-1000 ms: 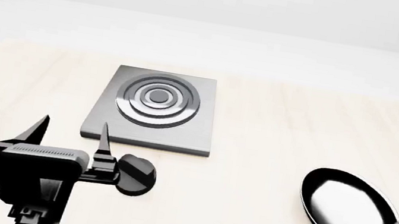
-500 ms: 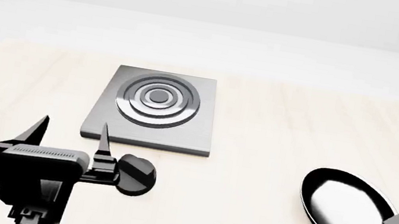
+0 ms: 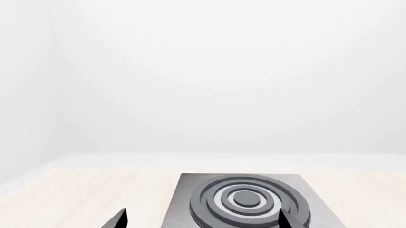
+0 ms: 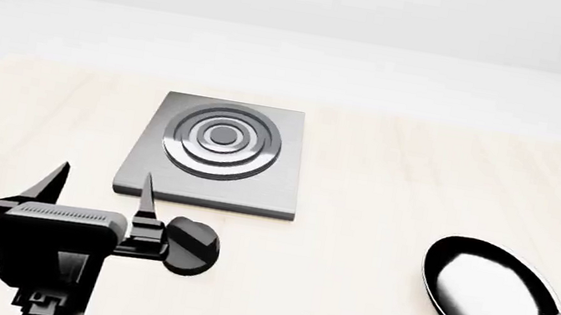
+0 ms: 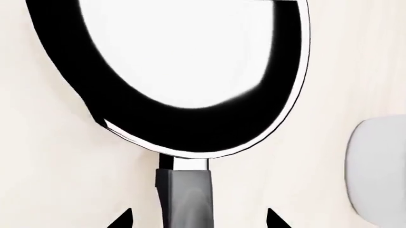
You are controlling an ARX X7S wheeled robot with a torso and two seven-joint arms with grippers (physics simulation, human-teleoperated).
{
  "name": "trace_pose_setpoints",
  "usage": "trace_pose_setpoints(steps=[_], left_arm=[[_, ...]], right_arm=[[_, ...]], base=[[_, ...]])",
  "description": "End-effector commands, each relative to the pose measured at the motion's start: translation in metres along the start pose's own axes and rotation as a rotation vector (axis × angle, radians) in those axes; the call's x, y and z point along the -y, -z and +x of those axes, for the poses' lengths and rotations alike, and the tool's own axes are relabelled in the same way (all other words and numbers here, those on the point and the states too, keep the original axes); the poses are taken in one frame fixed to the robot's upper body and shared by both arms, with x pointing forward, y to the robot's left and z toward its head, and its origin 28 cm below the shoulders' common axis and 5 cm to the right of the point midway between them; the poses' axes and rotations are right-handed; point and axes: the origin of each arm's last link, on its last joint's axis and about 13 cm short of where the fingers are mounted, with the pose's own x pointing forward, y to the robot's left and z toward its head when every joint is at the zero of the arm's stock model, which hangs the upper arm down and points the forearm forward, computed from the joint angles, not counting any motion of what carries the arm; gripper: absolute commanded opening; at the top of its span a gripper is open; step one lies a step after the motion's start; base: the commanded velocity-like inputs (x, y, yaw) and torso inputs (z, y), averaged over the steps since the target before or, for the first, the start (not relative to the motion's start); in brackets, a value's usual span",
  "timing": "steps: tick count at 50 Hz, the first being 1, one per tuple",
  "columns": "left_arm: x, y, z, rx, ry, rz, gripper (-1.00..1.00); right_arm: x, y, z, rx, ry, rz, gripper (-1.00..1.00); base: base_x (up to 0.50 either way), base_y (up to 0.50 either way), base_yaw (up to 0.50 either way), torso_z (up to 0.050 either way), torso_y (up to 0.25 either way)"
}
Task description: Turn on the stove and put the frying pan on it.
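Your right pincer (image 5: 198,219) has dropped lower beside the round black frying pan (image 4: 487,296) on the pale wooden worktop (image 4: 390,183); its tips stand apart, straddling the pan's long handle without touching. Your left pincer (image 4: 100,190) gapes empty beside the round black knob (image 4: 189,246), near the dark-grey square stove (image 4: 220,150). The handle's end is cut off.

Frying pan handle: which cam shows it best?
Right wrist view: the frying pan handle runs straight toward the camera between the open right gripper fingertips. Head view shows the frying pan, but the right arm covers the handle. Left wrist view shows only the stove.
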Motion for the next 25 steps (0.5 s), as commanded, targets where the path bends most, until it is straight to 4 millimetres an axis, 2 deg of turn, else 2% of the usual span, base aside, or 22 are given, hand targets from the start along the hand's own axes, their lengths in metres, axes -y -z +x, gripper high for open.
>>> trace_pose_setpoints(steps=[1,20,21,25], left_arm=[[0.0008,-0.0003,0.0004,-0.001,0.003,0.002,1.0],[0.0013,0.0014,-0.0002,0.0,0.004,0.008,1.0],[0.0013,0.0019,-0.0002,-0.002,0.004,0.008,1.0],[0.0013,0.0014,-0.0005,-0.001,0.004,0.008,1.0]], right_arm=[[-0.0058,0.0154,0.0088,-0.062,-0.013,-0.002,1.0],[-0.0027,0.0178,0.0175,-0.043,0.04,0.028,1.0],[-0.0024,0.0175,0.0167,-0.039,0.043,0.028,-1.0],[-0.0016,0.0168,0.016,-0.03,0.054,0.033,-1.0]], base=[[0.0,0.0,0.0,0.0,0.0],[0.0,0.0,0.0,0.0,0.0],[0.0,0.0,0.0,0.0,0.0],[0.0,0.0,0.0,0.0,0.0]])
